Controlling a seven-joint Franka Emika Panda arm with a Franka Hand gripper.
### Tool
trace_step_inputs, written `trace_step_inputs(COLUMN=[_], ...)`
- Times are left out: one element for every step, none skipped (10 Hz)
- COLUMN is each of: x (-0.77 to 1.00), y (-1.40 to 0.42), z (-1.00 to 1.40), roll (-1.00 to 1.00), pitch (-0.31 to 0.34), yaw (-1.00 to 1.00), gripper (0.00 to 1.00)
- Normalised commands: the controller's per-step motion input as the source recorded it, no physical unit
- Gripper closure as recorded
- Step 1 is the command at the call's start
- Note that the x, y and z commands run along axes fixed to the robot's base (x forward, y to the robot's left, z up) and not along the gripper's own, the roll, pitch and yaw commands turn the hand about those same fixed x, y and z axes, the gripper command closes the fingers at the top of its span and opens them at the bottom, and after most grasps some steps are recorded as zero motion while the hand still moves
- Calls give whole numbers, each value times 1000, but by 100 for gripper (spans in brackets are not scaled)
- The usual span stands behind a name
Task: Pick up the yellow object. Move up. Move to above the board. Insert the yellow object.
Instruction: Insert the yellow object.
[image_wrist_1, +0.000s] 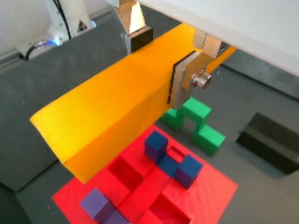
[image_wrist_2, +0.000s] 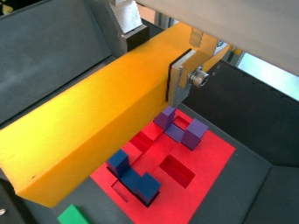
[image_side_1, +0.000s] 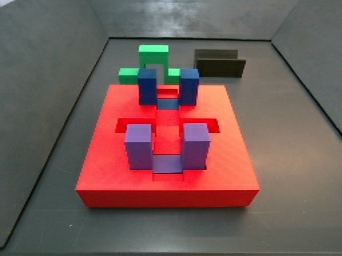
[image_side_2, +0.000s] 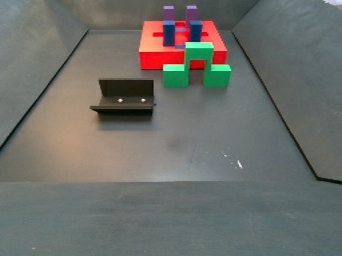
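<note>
Held the yellow object (image_wrist_1: 111, 109) lengthwise between the gripper (image_wrist_1: 163, 72) plates — jaws clamped on its sides — high above the board (image_side_1: 167, 175), presumably for lining up with a slot

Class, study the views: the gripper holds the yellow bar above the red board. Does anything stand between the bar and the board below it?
Nothing visible does. The gripper holds the yellow object in open air over the board; only the board's own blue and purple blocks rise beneath it.
</note>
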Motion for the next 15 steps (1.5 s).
trace_step_inputs(x=[0, 0, 0, 0, 0, 226, 400, 383, 314, 0, -109, -91, -80, -49, 106], y=[-220, -300, -394, -440, -469, -243, 0, 40, 29, 0, 0, 0, 0, 0, 0], z=[-1000, -1000, -949, -929, -903, -894, -803, -806, -763, -620, -514, -454, -383, -280, -234], roll=[57, 61, 164, 171, 150, 101, 47, 0, 0, 0, 49, 66, 79, 4, 0], pitch=[-83, -71, -80, -81, -106, -124, -61, -61, -61, -60, -50, -37, -26, -33, -11], yaw=[37, 137, 163, 149, 143, 114, 0, 0, 0, 0, 0, 0, 0, 0, 97], gripper=[100, 100, 100, 100, 100, 100, 100, 100, 100, 100, 100, 100, 100, 100, 100])
